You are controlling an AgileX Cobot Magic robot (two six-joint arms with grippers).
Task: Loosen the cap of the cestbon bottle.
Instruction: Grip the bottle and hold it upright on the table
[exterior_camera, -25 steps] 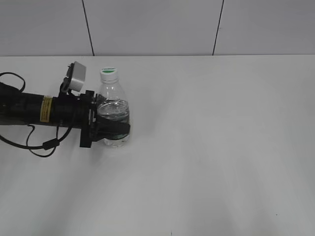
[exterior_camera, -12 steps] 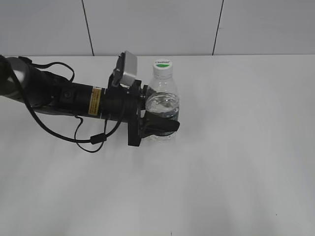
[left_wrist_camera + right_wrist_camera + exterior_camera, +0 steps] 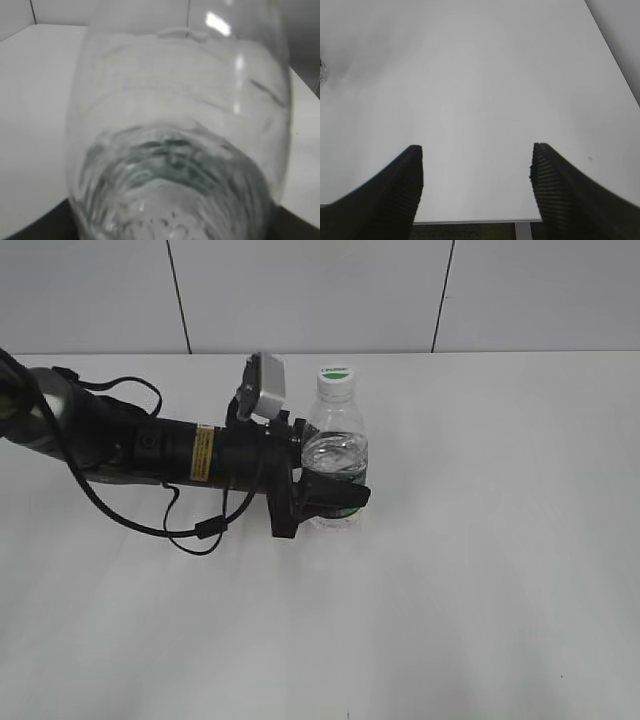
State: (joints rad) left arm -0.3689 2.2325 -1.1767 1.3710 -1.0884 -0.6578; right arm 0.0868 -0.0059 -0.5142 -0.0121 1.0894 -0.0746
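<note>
R gripper (image 3: 476, 175) nearest in its wrist view: jaws spread wide, nothing btwn them, only bare white table (image 3: 480, 75) below. Further in, exterior view: L gripper (image 3: 335, 498) comes in low from the left, jaws clamped round lower body of the cestbon bottle (image 3: 337, 455). Bottle held upright just above table, midway across. Cap (image 3: 336, 375) on top, white w/ green mark, nothing touching it. Behind: grey wall panels (image 3: 300, 290).

Cestbon bottle (image 3: 336, 455) upright just above the table (image 3: 480, 540), midway across, toward the back. Cap (image 3: 336, 376) on top. Left arm (image 3: 170, 450) lies along the table from the left; left gripper (image 3: 335, 498) around the bottle's lower body. Wall (image 3: 320, 290) behind the table.
</note>
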